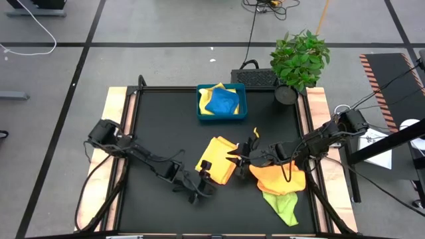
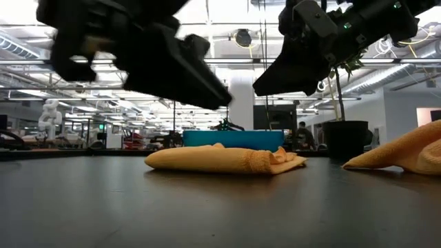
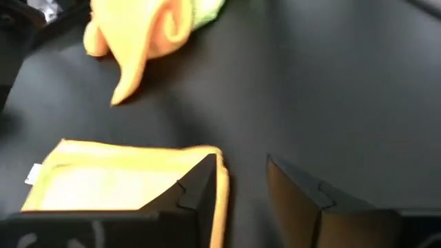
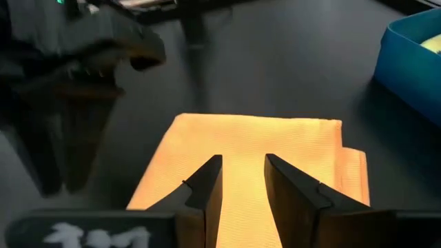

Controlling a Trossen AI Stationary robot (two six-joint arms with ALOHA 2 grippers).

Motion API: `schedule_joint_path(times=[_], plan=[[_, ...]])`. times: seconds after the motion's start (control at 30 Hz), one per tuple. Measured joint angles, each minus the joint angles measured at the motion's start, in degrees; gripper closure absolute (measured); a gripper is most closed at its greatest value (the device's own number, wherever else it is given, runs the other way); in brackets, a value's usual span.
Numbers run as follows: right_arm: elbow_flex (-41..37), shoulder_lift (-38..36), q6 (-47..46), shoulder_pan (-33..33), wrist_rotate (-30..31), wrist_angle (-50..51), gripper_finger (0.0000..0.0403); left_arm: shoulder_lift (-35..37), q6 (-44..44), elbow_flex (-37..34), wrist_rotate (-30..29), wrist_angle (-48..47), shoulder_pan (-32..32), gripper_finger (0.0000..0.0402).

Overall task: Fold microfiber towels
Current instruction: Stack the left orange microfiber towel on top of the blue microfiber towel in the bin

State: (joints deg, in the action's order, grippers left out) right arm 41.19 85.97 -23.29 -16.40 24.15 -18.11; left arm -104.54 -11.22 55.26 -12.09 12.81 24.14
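Note:
A folded yellow microfiber towel point(image 1: 221, 154) lies flat on the black table top; in the low view the same towel point(image 2: 220, 160) rests clear of both arms. My left gripper point(image 1: 206, 176) hovers open at its near-left corner, and in its wrist view the towel point(image 3: 117, 180) sits beside the open fingers point(image 3: 242, 196). My right gripper point(image 1: 234, 157) hovers open over the towel's right side point(image 4: 255, 138), with nothing between its fingers point(image 4: 243, 184). An orange towel point(image 1: 279, 178) and a lime green one point(image 1: 283, 207) lie crumpled at the right.
A blue tray point(image 1: 222, 114) at the table's far middle holds a blue towel point(image 1: 221, 101) and a pale yellow one. A potted plant point(image 1: 299, 60) stands at the far right corner. Bare black table top point(image 1: 166, 126) lies to the left.

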Motion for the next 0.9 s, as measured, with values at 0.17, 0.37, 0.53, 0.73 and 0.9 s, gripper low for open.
schedule_joint_path(times=[0.17, 0.37, 0.53, 0.73, 0.9], plan=[[-2.49, 0.00, -0.15, -0.17, -0.14, -4.60, 0.0301, -3.76, -0.94, 3.13, -5.70, -4.16, -0.07, 0.0199], [-6.27, 0.00, -1.29, -0.22, -0.18, -10.18, 0.0301, -8.25, -1.76, 6.09, -7.08, -9.31, 0.06, 0.0109], [-8.70, -0.01, -1.25, -0.21, -0.16, -14.16, 0.0301, -11.69, -2.72, 8.61, -13.64, -7.69, 0.48, 0.0087], [-8.90, 0.00, -0.27, -0.20, -0.18, -13.70, 0.0301, -13.48, -5.68, 10.08, -16.03, -7.70, 0.14, 0.0121], [-8.90, 0.00, 2.18, -0.17, -1.92, -12.38, 0.0300, -13.98, -7.04, 10.10, -15.03, -7.91, -0.25, 0.0164]])
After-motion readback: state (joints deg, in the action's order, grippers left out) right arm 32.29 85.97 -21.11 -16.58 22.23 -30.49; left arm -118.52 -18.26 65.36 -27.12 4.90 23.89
